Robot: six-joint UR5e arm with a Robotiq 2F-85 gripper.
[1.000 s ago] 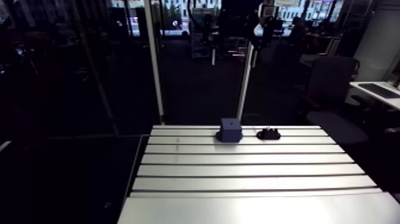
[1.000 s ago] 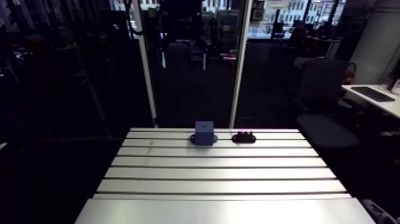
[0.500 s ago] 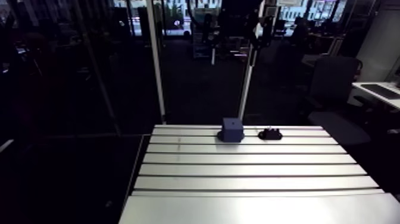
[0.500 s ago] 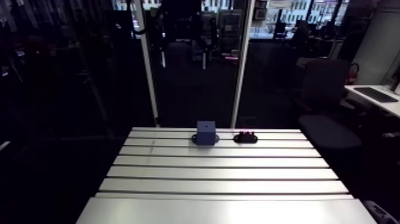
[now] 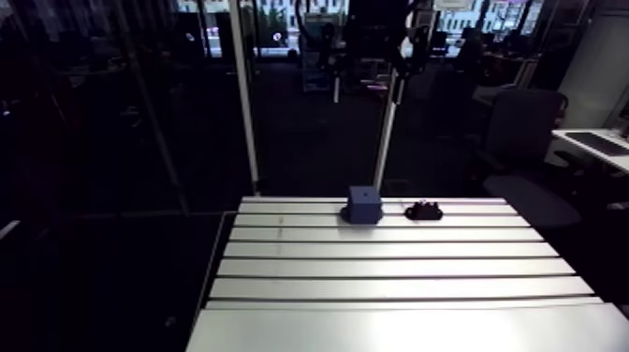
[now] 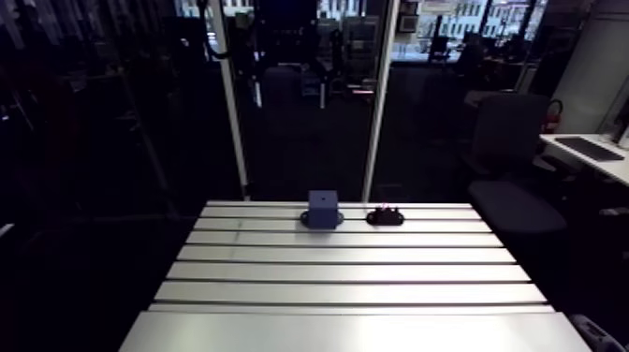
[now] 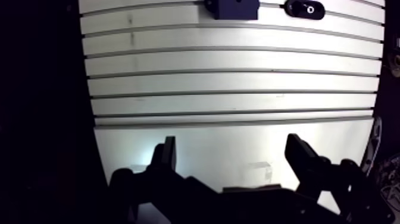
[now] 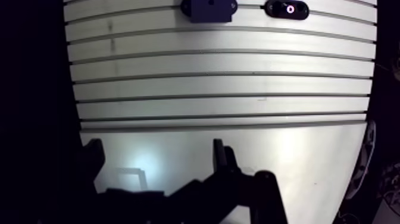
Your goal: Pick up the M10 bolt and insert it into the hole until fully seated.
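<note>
Little has changed vs. the earlier frames. The arm view has shifted only a hair, i.e. the camera nudged w/ the arm, and nothing on the table [image 5: 393, 271] has moved. The blue block [image 5: 364, 203] sits at the far edge, approx. mid-width. The small black holder [image 5: 423, 211] lies just right of it, apart and not touching. The M10 bolt [image 7: 308, 8] is prob. the bright ring-like spot in that holder in the wrist view, but it is too small to be sure. A dark dot on the block may be the hole; this can't be confirmed.

The gripper [image 7: 232, 146] has its fingers spread wide w/ nothing btw them. It hangs over the near plain strip of the table, w/ block and holder well ahead at the far side.

For the task this means the pick hasn't begun and the bolt is untouched. The arm is barely drifting, so this looks like the very start of the approach. The next move needs a long reach to the far side, right of the block, centring over the holder before descending.
</note>
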